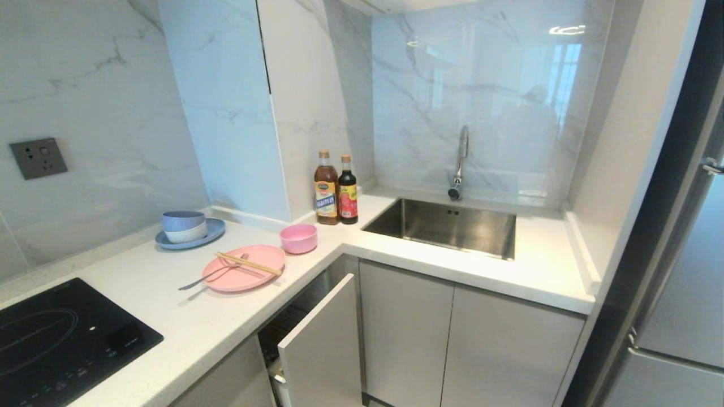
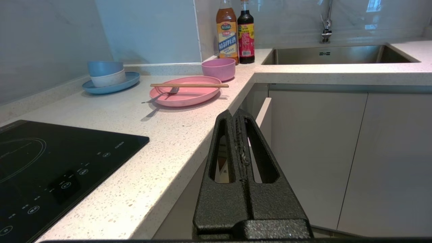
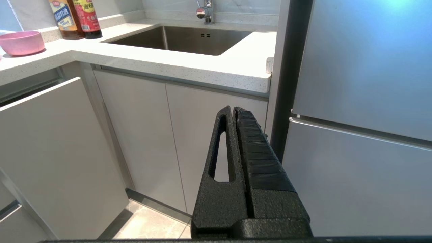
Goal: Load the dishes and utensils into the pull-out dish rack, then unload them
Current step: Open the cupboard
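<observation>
Jaws of the left gripper (image 2: 235,116) pressed together with nothing between them, low in the left wrist view, pointing toward the cabinet corner under the surface (image 1: 186,325). Jaws of the right gripper (image 3: 234,113) likewise closed and empty, aimed at the cabinet doors beside the refrigerator (image 3: 357,101). Neither arm visible in the head view; both judged parked and low, well apart from the dishes.

Loading not yet begun, by the look of it. Pink plate (image 1: 244,268) lying flat on the surface at centre left of the head view, with chopsticks (image 1: 249,264) laid across it and fork (image 1: 210,275) resting on its rim, handle out toward the left. Pink bowl (image 1: 298,238) just beside the plate, toward the two bottles (image 1: 336,188). Pull-out dish rack (image 1: 283,333) only partly drawn out at lower centre behind its grey front panel (image 1: 322,339); wire barely seen in the dark gap.

Next move probably: pull the panel further out for full access, then lift one arm to the surface and spread the jaws for the chopsticks or fork first, since these lie on top of the plate.
</observation>
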Controlling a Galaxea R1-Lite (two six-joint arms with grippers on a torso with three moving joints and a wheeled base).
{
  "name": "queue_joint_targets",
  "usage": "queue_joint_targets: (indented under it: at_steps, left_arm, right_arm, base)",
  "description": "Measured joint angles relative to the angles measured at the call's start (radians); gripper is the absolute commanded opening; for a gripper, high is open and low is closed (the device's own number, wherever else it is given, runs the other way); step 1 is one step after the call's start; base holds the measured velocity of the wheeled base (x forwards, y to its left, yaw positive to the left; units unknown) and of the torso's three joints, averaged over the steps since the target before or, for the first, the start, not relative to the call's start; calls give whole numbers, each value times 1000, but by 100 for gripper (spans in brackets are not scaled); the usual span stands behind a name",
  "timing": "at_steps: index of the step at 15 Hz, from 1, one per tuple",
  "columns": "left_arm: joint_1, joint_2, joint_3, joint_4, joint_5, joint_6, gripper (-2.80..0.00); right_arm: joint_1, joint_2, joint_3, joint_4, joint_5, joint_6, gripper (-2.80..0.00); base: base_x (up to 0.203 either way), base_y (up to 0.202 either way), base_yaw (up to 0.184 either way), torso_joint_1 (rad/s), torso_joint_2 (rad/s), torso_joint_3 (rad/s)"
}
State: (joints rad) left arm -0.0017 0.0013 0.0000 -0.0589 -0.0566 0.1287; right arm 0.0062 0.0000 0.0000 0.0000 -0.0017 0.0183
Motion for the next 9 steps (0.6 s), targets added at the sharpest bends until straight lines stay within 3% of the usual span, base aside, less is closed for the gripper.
queue_joint_targets:
  at_steps: [3, 9]
  left_arm:
    - [0, 0, 0, -1, 0, -1, -280]
    - [0, 0, 0, 0, 0, 0, -280]
  right_arm:
    - [0, 0, 0, -1, 0, 0, -280]
    - [0, 0, 0, 0, 0, 0, -280]
  base:
    - [0, 0, 0, -52, 111, 48]
    - [0, 0, 0, -247, 508, 256]
